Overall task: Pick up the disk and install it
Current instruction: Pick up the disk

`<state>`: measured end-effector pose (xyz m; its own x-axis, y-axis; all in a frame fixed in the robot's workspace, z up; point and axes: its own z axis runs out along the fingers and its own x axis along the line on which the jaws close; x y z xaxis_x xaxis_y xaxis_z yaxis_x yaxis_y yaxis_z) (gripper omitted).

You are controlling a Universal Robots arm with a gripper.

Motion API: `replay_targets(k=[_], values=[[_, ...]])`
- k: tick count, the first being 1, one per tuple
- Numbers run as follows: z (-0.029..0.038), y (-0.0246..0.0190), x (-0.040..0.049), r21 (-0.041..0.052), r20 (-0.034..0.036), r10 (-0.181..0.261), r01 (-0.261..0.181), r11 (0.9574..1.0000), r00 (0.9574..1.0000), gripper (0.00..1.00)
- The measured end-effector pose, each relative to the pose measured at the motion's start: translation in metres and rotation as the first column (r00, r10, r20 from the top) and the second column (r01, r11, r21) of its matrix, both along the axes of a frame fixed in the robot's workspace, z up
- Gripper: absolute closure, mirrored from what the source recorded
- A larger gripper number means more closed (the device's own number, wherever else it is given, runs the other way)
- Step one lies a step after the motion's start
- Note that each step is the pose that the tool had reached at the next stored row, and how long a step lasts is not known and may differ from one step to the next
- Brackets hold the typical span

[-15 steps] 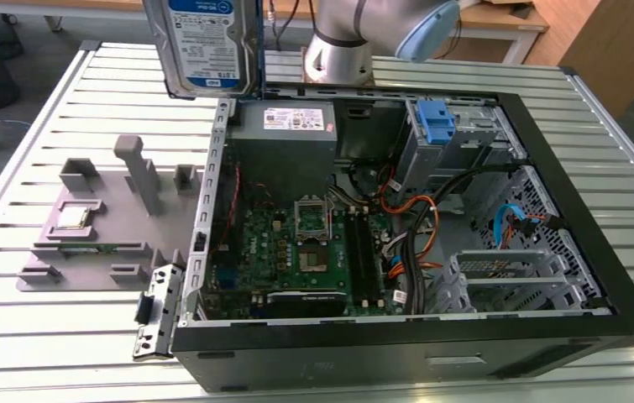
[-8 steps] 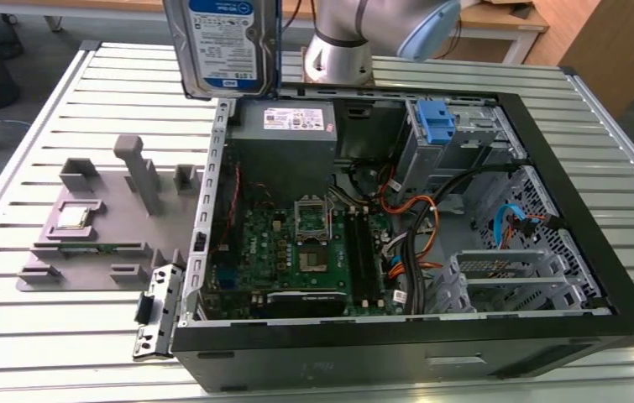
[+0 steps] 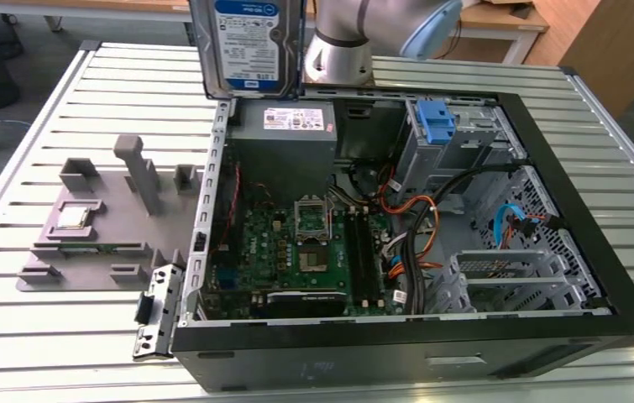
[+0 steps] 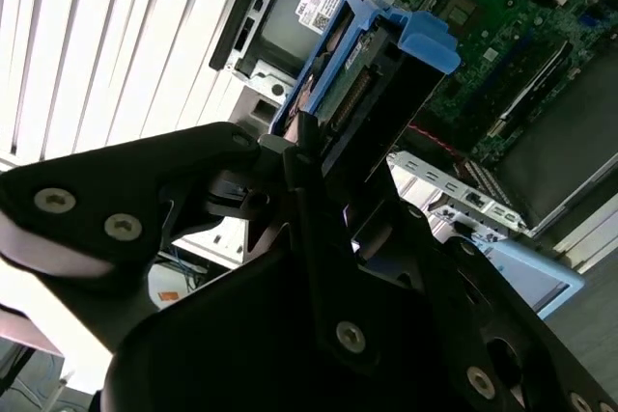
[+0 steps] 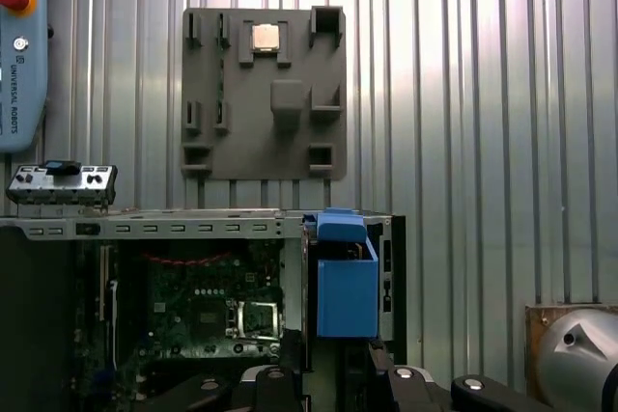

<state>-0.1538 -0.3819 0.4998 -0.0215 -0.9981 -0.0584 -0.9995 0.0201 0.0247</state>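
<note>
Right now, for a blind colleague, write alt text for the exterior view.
A silver-grey hard drive with a white-and-blue label hangs upright beside the robot arm, over the edge of an open black computer case on a slatted metal table; a grey fixture plate lies at the exterior view's left.

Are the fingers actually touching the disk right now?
Touching. In the second wrist view the fingers clamp the disk at its near end.
</note>
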Motion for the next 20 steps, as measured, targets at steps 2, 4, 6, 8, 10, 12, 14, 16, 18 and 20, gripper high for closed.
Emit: replay_targets(k=[2,4,6,8,10,12,14,16,18,20], values=[[0.0,0.0,0.0067,0.0,-0.0002,0.0,0.0,1.0,1.0,0.65],[0.0,0.0,0.0136,0.0,-0.0004,0.0,0.0,1.0,1.0,0.65],[-0.0001,0.0,0.021,0.0,-0.0007,0.0,0.0,1.0,1.0,0.65],[-0.0001,0.0,0.0284,0.0,-0.0009,0.0,0.0,1.0,1.0,0.65],[-0.0001,0.0,0.0358,0.0,-0.0011,0.0,0.0,1.0,1.0,0.65],[-0.0001,0.0,0.0431,0.0,-0.0013,0.0,0.0,1.0,1.0,0.65],[-0.0001,0.0,0.0502,0.0001,-0.0015,0.0,0.0,1.0,1.0,0.65],[-0.0001,0.0,0.0573,0.0,-0.0017,0.0,0.0,1.0,1.0,0.65],[-0.0001,0.0,0.0645,0.0,-0.0018,0.0,0.0,1.0,1.0,0.65],[-0.0001,0.0,0.0715,0.0,-0.002,0.0,0.0,1.0,1.0,0.65]])
